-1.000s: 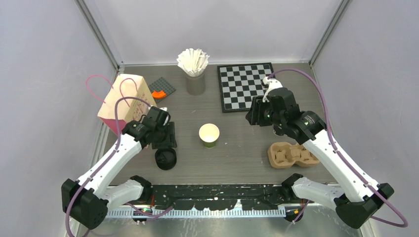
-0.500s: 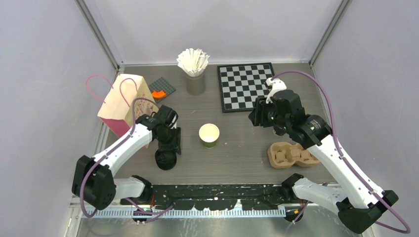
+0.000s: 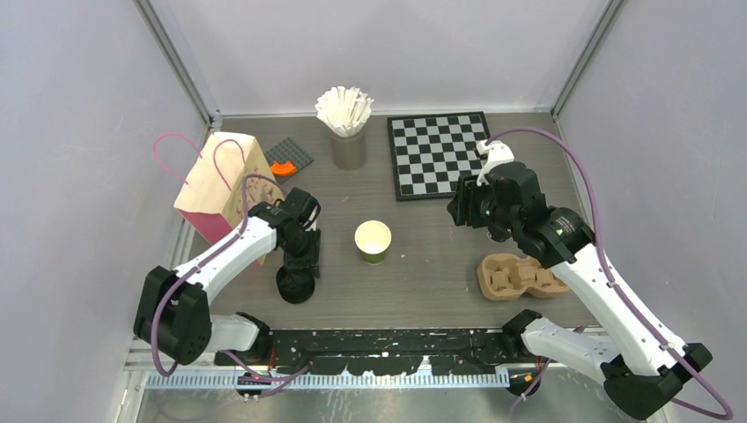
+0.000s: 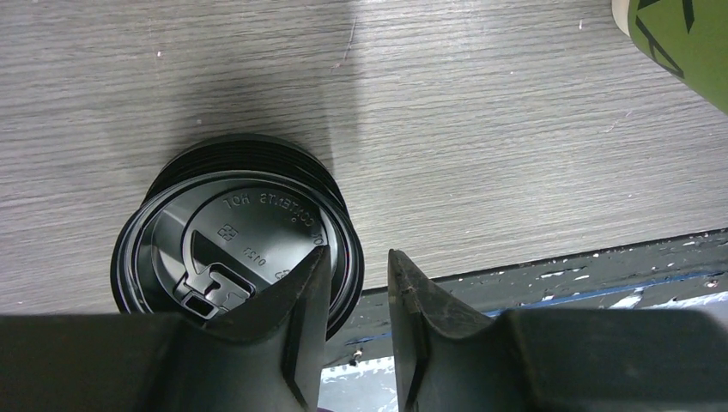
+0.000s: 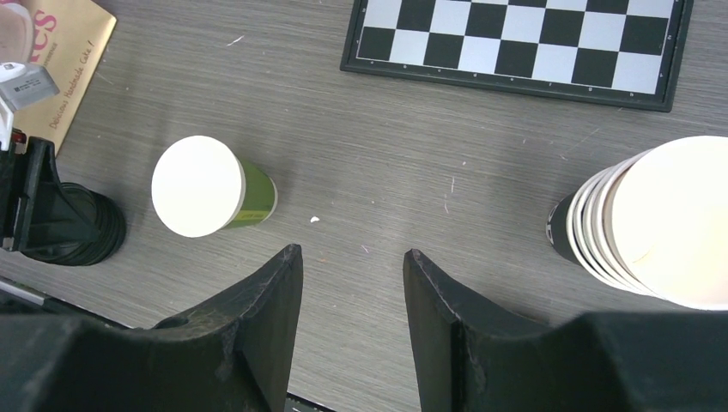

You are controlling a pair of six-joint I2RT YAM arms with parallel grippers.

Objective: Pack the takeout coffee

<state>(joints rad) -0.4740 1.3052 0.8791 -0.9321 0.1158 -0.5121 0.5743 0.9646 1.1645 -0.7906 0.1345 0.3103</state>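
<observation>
- We judge the packing barely begun: the cup (image 3: 373,241) stands open and unlidded in the middle of the desk (image 3: 432,231), apart from the carrier (image 3: 515,276) and the bag (image 3: 220,181).
- Our left claw (image 4: 356,264) is narrow and straddles the rim of the top lid (image 4: 236,249); no firm grip shows yet.
- Our right claw (image 5: 352,257) hangs half-wide and empty.
- Left to do: lidding, carrier, bag.
- The cup is green paper, white inside. The lid is glossy black plastic, the carrier rough brown pulp, and the desk grey woodgrain.

Free tabletop (image 3: 432,251) between cup (image 3: 373,240) and carrier (image 3: 515,276)
</observation>
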